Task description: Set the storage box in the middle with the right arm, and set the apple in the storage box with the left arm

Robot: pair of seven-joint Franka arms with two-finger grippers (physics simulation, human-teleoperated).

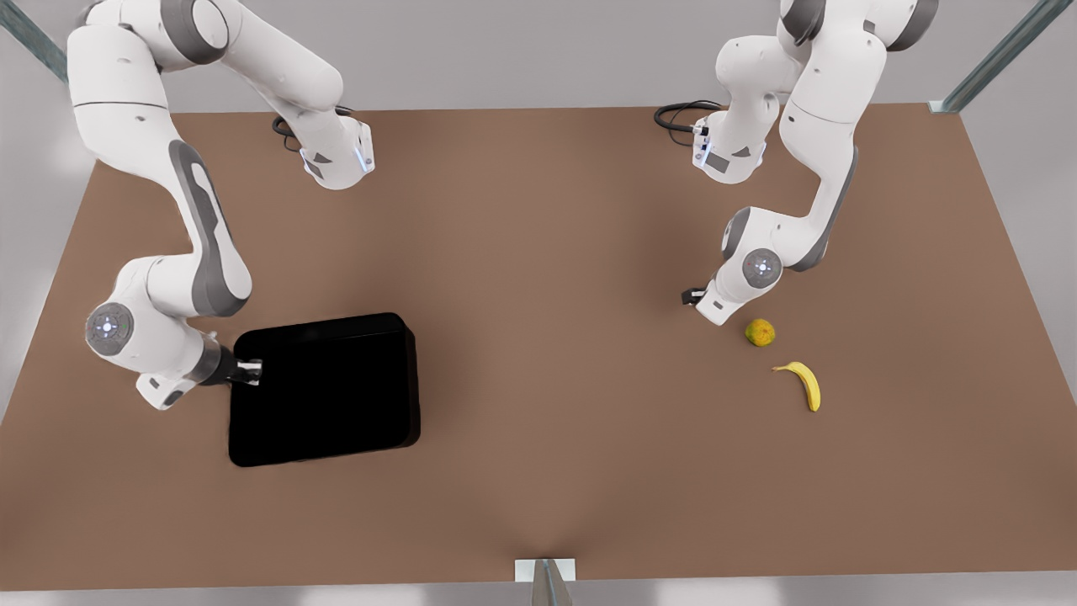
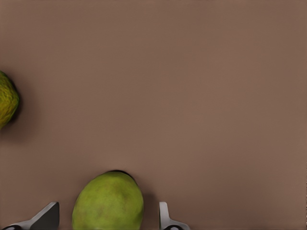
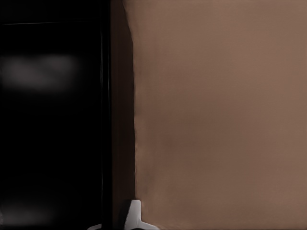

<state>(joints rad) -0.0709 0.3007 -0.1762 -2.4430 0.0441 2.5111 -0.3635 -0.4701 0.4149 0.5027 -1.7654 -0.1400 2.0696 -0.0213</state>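
The glossy black storage box [image 1: 324, 387] sits on the brown table at the front view's left. My right gripper [image 1: 251, 370] is shut on its near-side rim; in the right wrist view one pale fingertip [image 3: 134, 214] presses the outside of the box wall [image 3: 117, 120], and the other is lost in the black. The light-green apple [image 2: 108, 201] rests on the table between the fingers of my left gripper [image 2: 106, 218], which is open with a gap on each side. In the front view the left gripper [image 1: 693, 296] is low at the right and covers the apple.
A yellow-orange fruit with green blotches [image 1: 760, 332] [image 2: 5, 98] lies just beside the left gripper. A yellow banana [image 1: 803, 384] lies a little farther toward the front. The table's middle [image 1: 547, 353] is bare brown surface.
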